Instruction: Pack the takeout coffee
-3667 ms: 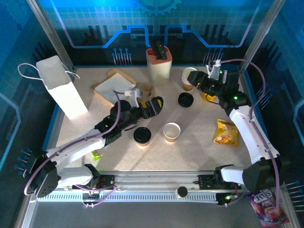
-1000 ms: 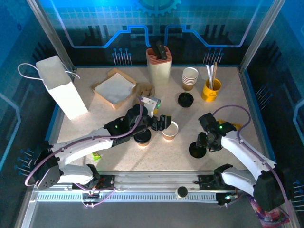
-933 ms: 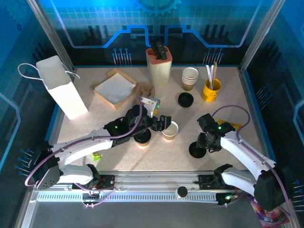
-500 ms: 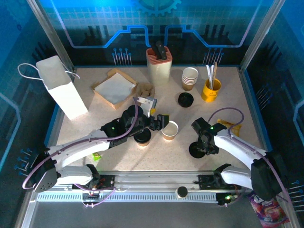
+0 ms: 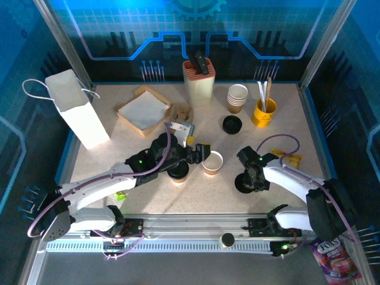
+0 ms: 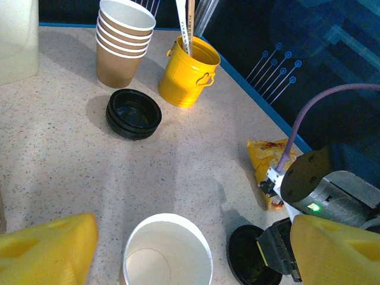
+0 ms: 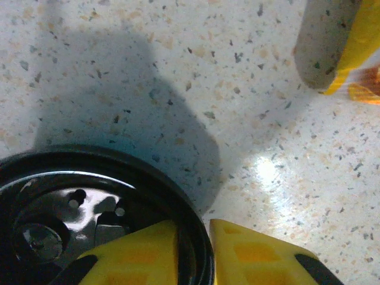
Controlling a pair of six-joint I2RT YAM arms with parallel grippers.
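One takeout coffee [image 5: 177, 169], a tan cup with a black lid, stands at the table's middle, partly under my left arm. Just right of it is a lidless tan cup [image 5: 214, 162], white inside [image 6: 167, 254]. My left gripper [image 5: 200, 154] is open, with its yellow fingers held well above the table. A loose black lid [image 5: 243, 184] lies upside down on the table to the right [image 6: 249, 258]. My right gripper [image 5: 249, 178] is shut on its rim [image 7: 199, 255], with one fingertip [image 7: 133, 252] inside the lid [image 7: 65, 208] and the other outside.
A white paper bag [image 5: 77, 110] stands at the back left, a flat box [image 5: 144, 110] beside it. At the back are a beige holder [image 5: 198, 80], stacked lidless cups [image 5: 237, 98], a pile of black lids [image 5: 232, 124] and a yellow pot [image 5: 263, 111]. A snack packet [image 5: 292, 158] lies right.
My right gripper has closed onto the black lid's rim and shifted slightly left with it. The left arm has barely moved and stays open well above the table.
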